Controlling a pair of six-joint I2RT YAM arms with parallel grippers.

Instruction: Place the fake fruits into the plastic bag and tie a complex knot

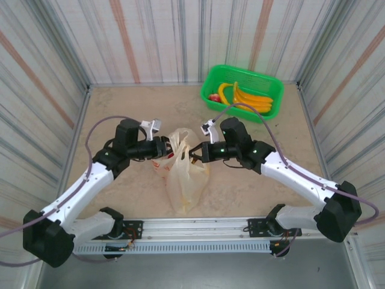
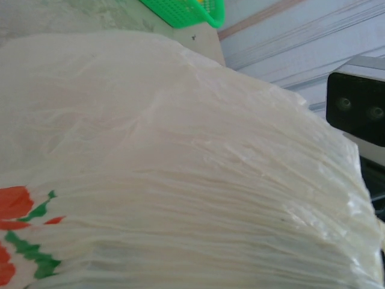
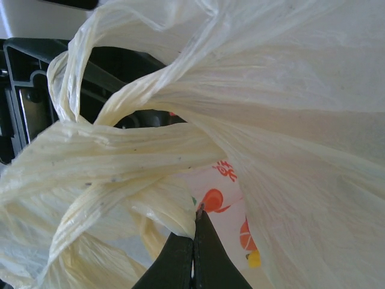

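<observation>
Both my arms fold inward from the near edge of the table (image 1: 156, 102), elbows out, wrists turned to face each other across the bag (image 1: 183, 183). The bag lies at mid-table, its body trailing toward my bases and its top bunched between the 2 grippers.

Left gripper (image 1: 163, 148): held level, against the bag's upper left edge. In its wrist view, pale film with a red-and-green print lies close to the lens. The jaws are parted.

Right gripper (image 1: 196, 154): held level, pointing left, clenched. Its 2 dark fingers (image 3: 177, 259) press flat together and pinch a twisted strip (image 3: 138, 153) of the bag at their tips. Above the strip a handle loop (image 3: 66, 78) curls free.

The fruits (image 1: 248, 99), yellow bananas and 1 red piece, lie in the green basket (image 1: 240, 71) at the far right of the table, well apart from the bag.
</observation>
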